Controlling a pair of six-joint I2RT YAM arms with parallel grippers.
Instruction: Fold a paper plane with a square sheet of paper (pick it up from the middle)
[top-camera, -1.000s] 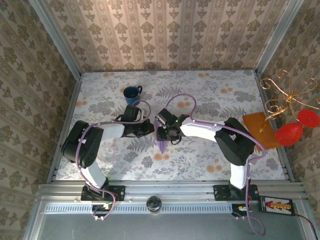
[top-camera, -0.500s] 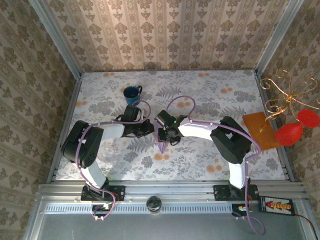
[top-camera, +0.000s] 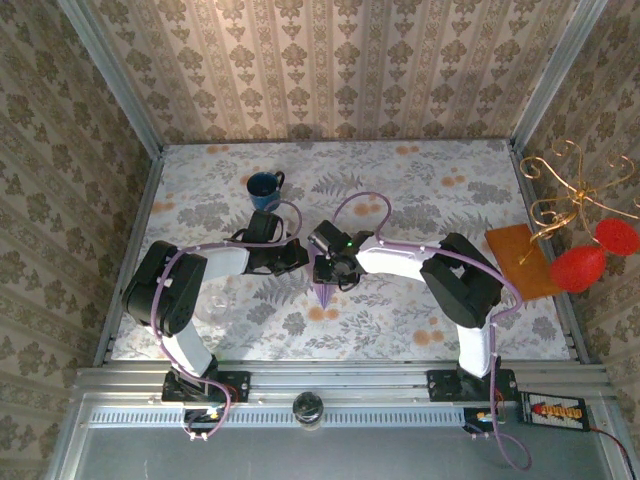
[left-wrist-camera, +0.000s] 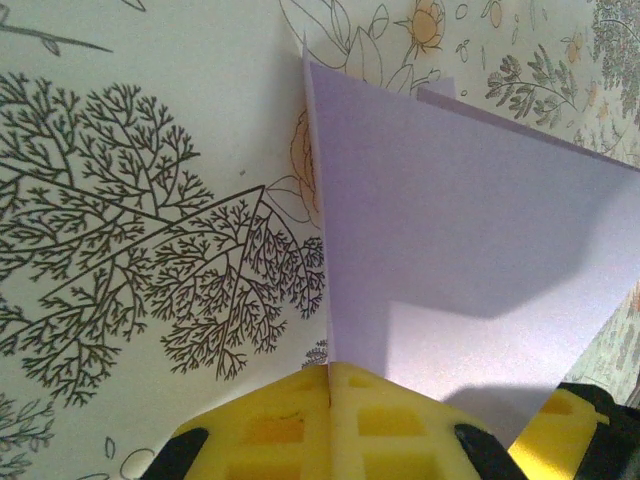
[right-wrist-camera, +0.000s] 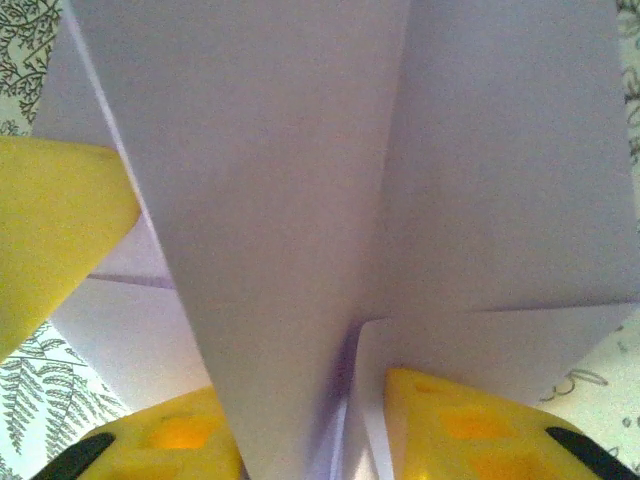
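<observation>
Patterned walls (top-camera: 340, 70) close in the booth on three sides; the flowered counter (top-camera: 420, 190) has open room toward its near edge, with a blue mug (top-camera: 265, 185) at the far left and an orange-brown rectangle (top-camera: 515, 255) well off to the right, both apart from the work; the left arm (top-camera: 215, 262) and right arm (top-camera: 400, 260) meet at the counter's middle, so neither is nearer than the other; between them sits the paper plane (top-camera: 323, 291), its long axis running far to near and its pointed nose showing toward the near edge, just below the two wrists; the left jaws come at it from the left and are pressed together on an edge of the lilac sheet, which stands up from between the yellow pads (left-wrist-camera: 290, 420) and leans away over the counter; the right jaws come from the right and stand apart astride the centre fold, with paper layers lying between and over the pads (right-wrist-camera: 470, 425); I see no pinch there; my judgement is that the next crease turns on this crosswise approach, both jaws meeting the plane's length side-on, with the left one anchoring it.
</observation>
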